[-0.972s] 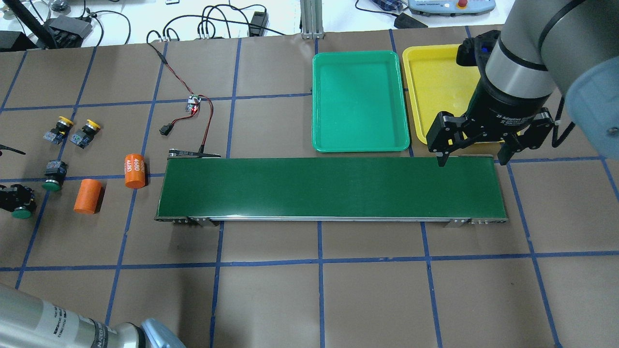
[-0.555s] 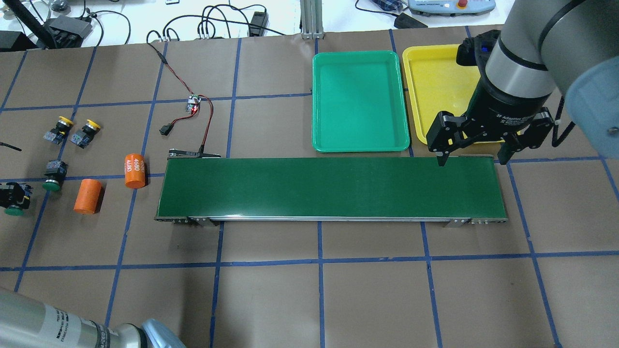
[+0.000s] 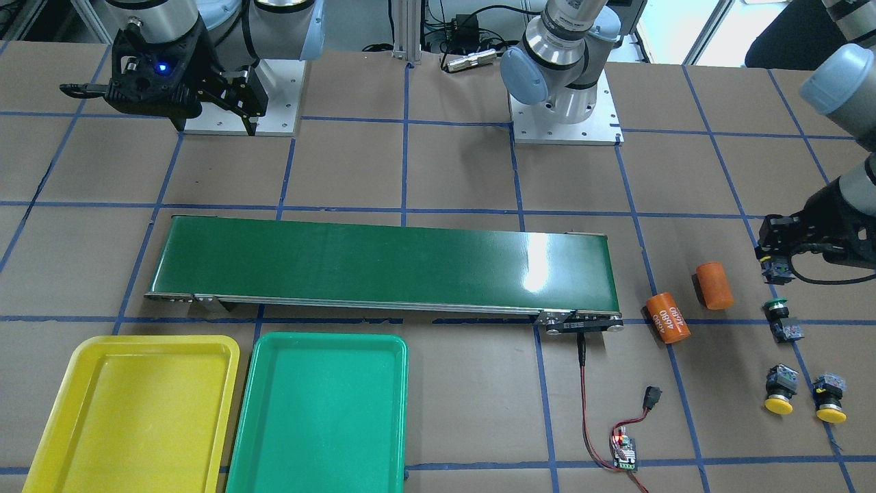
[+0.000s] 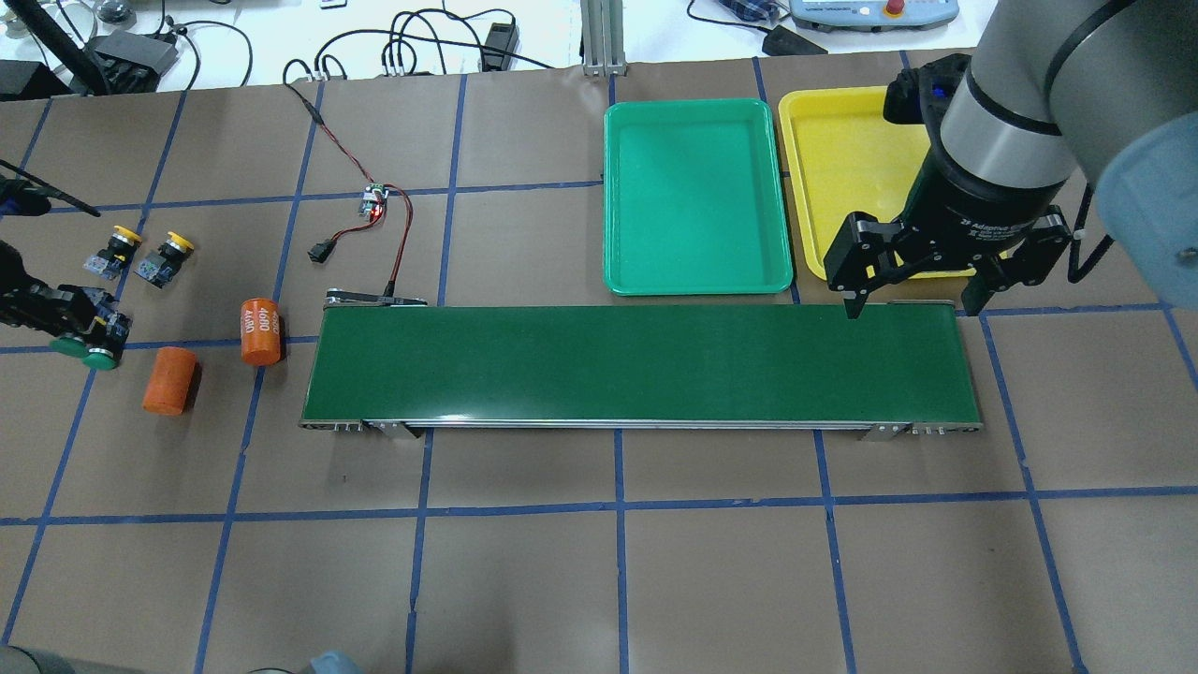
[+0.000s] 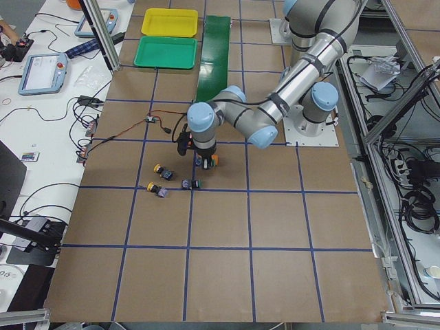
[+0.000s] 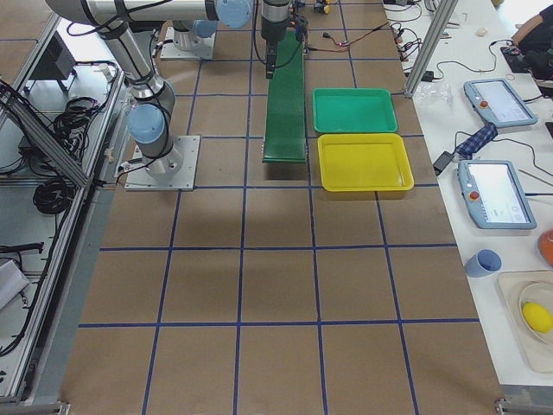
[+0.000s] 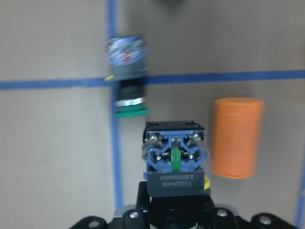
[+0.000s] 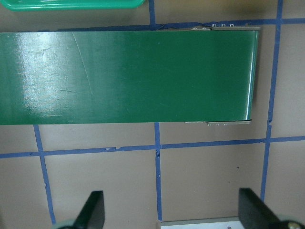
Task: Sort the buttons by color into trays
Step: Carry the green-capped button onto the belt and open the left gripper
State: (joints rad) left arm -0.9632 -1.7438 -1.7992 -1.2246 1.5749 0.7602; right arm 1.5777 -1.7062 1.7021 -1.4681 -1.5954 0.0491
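Note:
My left gripper (image 4: 58, 316) is shut on a green-capped button (image 4: 67, 344) and holds it above the table at the far left; the left wrist view shows its grey-blue contact block (image 7: 175, 160). The second green button (image 4: 101, 354) lies just beside it on the table (image 7: 127, 76). Two yellow-capped buttons (image 4: 117, 248) (image 4: 168, 255) lie a little farther back. The green tray (image 4: 697, 197) and the yellow tray (image 4: 838, 168) lie behind the conveyor's right end, with nothing in them. My right gripper (image 4: 913, 309) is open and empty above that end.
The long dark green conveyor belt (image 4: 636, 365) runs across the table's middle. Two orange cylinders, one plain (image 4: 170, 379) and one marked 4680 (image 4: 261, 329), lie between the buttons and the belt. A small circuit board with red and black wires (image 4: 374, 201) lies behind the belt's left end.
My left gripper has closed on the green button and lifted it off the table. The left forearm has left the lower-left corner. The right arm has stayed still.

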